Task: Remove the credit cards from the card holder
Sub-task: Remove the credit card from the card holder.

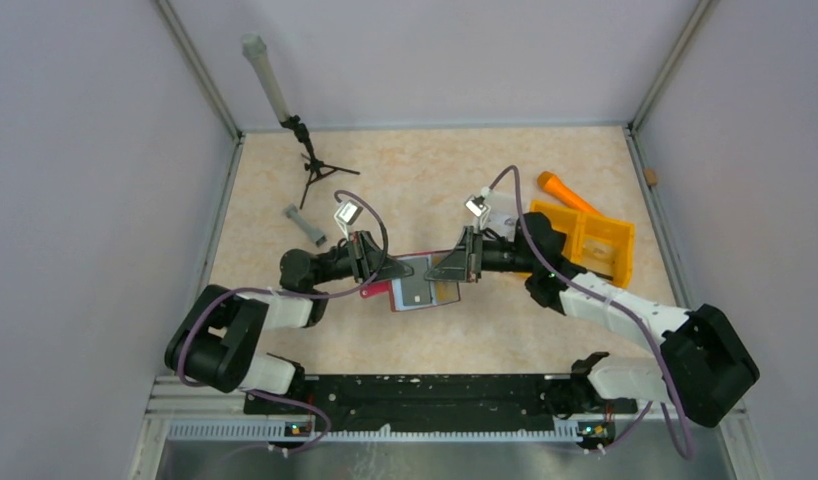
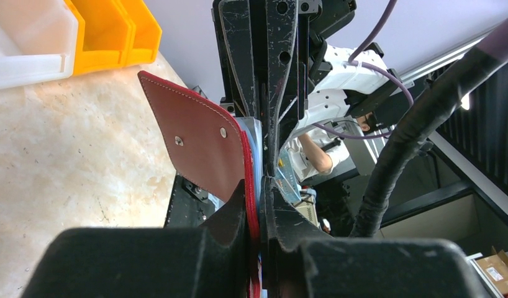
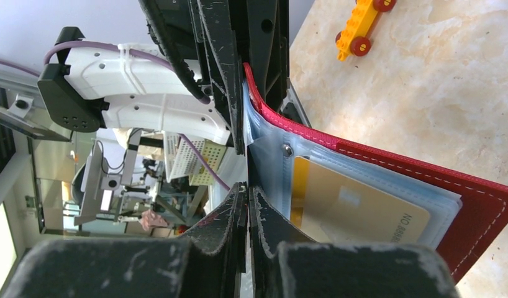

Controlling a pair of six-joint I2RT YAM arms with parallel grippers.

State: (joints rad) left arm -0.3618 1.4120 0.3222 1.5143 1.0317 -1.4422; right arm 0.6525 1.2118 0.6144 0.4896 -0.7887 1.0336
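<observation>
- Right claw (image 3: 247, 189) is pinched shut on the pale sleeve edge of the card holder (image 3: 425, 180), with the tan-yellow card (image 3: 351, 211) just beside its fingertips.
- Left claw (image 2: 259, 198) is clamped on the red cover of the card holder from the opposite side, so it hangs between both arms over the desk (image 1: 435, 180).
- That card's long axis runs away from the right claw, which is the nearer one; which way its pocket opens I cannot tell.

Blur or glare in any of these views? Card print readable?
Top view: even light, soft shadows, holder small, half hidden. Left wrist: left tool blurred near lens, holder's red cover sharp. Right wrist: right tool blurred, yellow card sharp, print partly legible, no glare.
</observation>
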